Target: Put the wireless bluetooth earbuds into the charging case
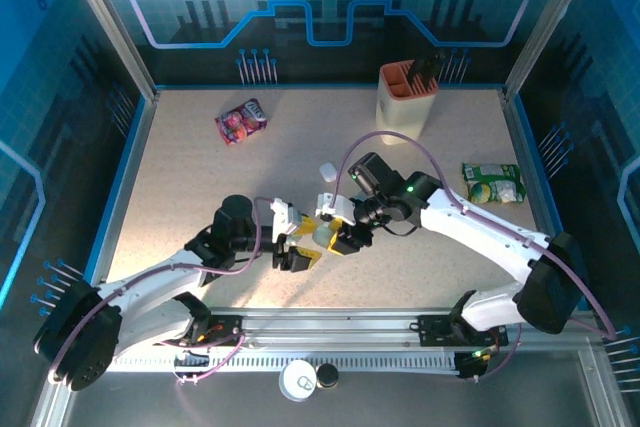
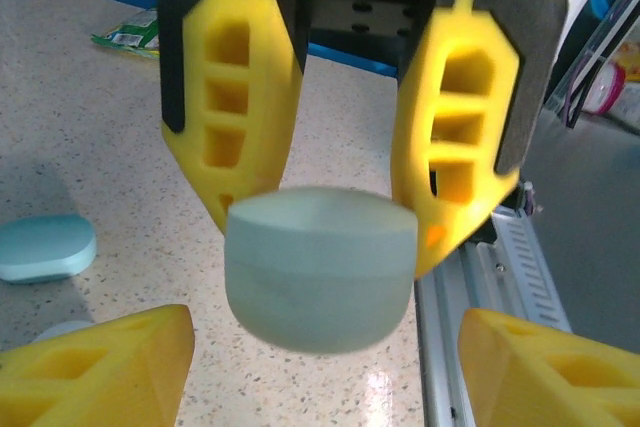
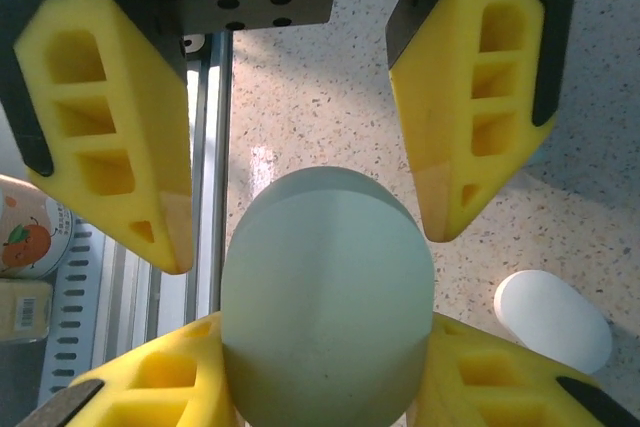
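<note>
Charging case [image 2: 320, 272] is pinched in jaws of right gripper [image 3: 325, 347], over bench [image 2: 120, 147] centre.
Jaws of left gripper [image 2: 325, 322] are spread at its 9 and 3 o'clock, along the long axis, not touching it.

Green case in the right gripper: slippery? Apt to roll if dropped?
Probably slippery: the case looks smooth and rounded, so the right gripper touches little of it. Likely stiff: no dent shows at the grip. It may rock rather than roll; a similar blue case lies flat.
</note>
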Action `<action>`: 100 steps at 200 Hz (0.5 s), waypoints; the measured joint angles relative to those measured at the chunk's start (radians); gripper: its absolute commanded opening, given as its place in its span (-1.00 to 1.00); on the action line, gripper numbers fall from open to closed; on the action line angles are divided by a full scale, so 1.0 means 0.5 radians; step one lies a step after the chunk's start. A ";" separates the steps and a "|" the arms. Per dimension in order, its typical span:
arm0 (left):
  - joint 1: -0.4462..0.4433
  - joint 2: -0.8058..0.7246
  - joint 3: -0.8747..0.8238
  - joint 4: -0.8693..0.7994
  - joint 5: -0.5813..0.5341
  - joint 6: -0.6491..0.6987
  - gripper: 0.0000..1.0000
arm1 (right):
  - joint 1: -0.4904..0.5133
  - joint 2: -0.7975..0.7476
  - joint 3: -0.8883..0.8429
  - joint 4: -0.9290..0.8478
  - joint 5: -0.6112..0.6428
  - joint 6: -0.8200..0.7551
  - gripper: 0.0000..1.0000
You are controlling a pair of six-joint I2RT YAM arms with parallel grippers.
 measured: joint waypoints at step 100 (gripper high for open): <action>0.000 0.053 0.001 0.097 0.060 -0.092 0.15 | 0.020 0.027 0.001 -0.001 -0.001 -0.022 -0.36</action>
